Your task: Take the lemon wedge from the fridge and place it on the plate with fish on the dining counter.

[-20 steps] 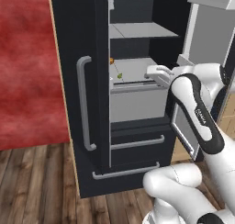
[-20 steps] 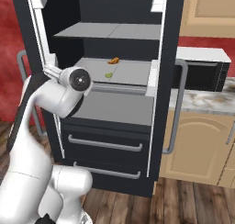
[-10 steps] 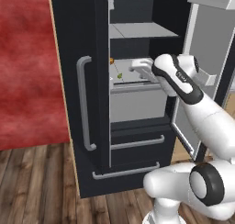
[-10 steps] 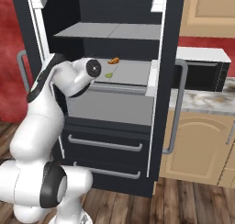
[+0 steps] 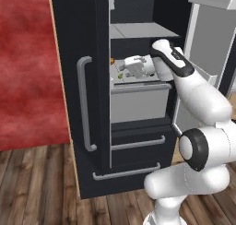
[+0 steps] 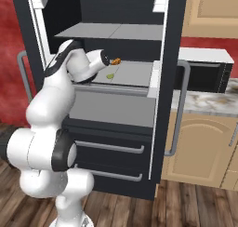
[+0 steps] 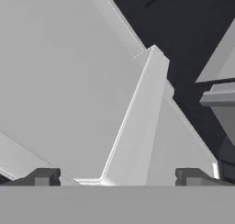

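The fridge [image 5: 87, 104] stood with its left door open, a long grey handle [image 5: 84, 104] running down it, and its right door [image 5: 209, 58] swung wide open. Inside, on the pale grey shelf [image 6: 132, 75], the wedge [image 6: 110, 76] lay near the middle of the shelf's width, about midway between front and back. An orange item [image 6: 115, 61] sat behind it, nearer the rear edge and apart from it. In the left base view the wedge [image 5: 120, 75] showed just left of the gripper [image 5: 130, 68], close to it, though contact could not be told. The arm [image 5: 193, 92] reached in over the shelf from the right. In the hand view the fingertips [image 7: 43, 176] stood wide apart facing the inside of a fridge door, with nothing between them, so the jaws were released. Two drawers [image 6: 109, 149] sat below the shelf. To the right of the fridge a marbled counter [image 6: 204, 103] carried a dark microwave [image 6: 204, 72].
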